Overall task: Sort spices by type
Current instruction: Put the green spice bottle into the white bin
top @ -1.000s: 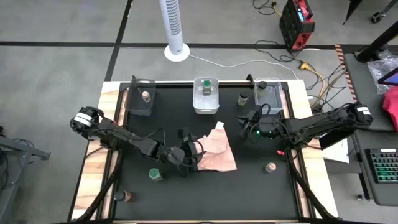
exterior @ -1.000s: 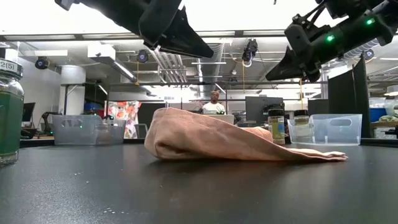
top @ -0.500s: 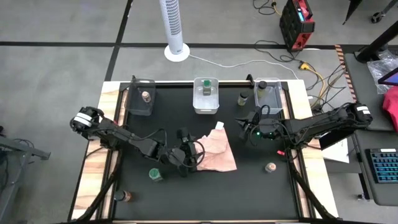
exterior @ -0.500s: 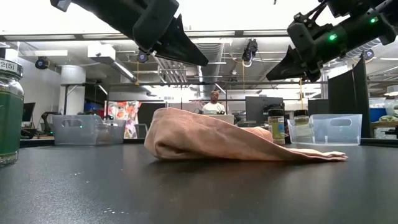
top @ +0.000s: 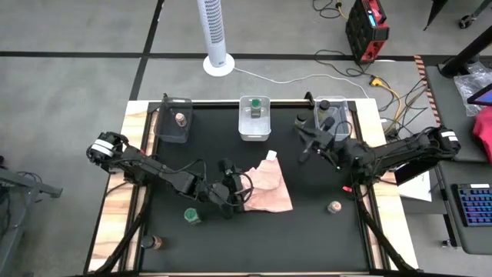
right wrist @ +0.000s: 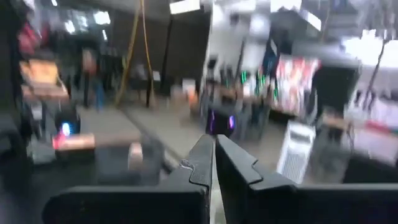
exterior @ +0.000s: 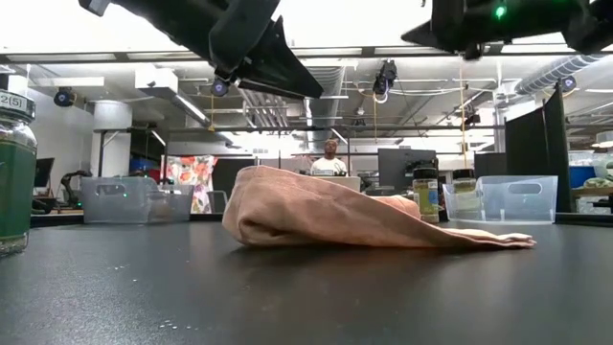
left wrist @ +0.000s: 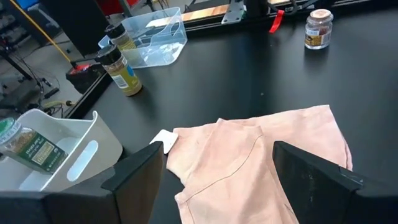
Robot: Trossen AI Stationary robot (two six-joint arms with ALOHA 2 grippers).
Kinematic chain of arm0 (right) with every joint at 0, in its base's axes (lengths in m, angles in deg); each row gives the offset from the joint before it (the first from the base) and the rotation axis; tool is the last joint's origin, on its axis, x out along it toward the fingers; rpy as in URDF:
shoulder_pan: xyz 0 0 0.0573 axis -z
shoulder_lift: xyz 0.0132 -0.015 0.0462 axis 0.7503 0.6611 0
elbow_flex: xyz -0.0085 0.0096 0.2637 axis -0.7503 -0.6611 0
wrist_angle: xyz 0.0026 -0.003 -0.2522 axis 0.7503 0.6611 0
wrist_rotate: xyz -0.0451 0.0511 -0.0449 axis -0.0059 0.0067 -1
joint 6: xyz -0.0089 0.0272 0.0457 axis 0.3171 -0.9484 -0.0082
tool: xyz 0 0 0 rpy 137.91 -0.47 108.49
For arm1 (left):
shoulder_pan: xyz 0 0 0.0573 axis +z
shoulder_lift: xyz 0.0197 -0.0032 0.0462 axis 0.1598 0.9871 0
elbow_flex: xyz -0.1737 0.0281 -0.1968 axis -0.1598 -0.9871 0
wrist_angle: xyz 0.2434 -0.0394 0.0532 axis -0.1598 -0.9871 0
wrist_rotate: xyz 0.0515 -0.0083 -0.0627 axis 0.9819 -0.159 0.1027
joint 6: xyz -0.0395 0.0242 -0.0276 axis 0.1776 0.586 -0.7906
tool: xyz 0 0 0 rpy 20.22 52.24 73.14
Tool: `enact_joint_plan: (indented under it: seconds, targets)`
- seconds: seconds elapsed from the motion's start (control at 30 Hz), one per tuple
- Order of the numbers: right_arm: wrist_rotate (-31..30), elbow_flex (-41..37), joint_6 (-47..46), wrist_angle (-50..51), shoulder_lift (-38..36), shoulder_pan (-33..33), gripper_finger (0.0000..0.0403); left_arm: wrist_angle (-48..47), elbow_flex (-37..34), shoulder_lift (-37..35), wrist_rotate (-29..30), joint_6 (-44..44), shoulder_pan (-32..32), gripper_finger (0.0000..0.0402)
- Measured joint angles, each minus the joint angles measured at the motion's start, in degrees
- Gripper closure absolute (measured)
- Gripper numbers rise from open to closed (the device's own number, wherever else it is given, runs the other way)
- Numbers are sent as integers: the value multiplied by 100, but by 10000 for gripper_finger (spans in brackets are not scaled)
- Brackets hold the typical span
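You're on a grey floor (top: 69,85) split by dark tape lines, with a white tower fan (top: 215,35) standing behind the table and a red box (top: 366,27) trailing yellow cables off to the right. Looking across the room you get open ceiling pipes (exterior: 383,91), bright strip lights, and a person (exterior: 330,158) sitting way back at the desks.

Three bins stand in a row along the table's far edge: the left bin (top: 174,123) holds one jar (top: 181,119), the middle bin (top: 254,118) another (top: 255,111), the right bin (top: 332,115) a third (top: 324,105). A jar (top: 300,121) stands between the middle and right bins. The cloth (top: 266,187) lies mid-table (slightly near). Near-left stand two jars (top: 190,216) (top: 156,242); near-right, one (top: 334,207).
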Motion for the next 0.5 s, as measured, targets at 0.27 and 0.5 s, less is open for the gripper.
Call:
enact_joint_plan:
  seconds: [0.27,0.5]
  targets:
    - [301,0,-1249,1651,10,-107,390,-134,8,0,-2,-254,-152,117]
    - [267,-2,-2391,2728,236,-263,390,-1287,669,-4,-5,-645,-297,117]
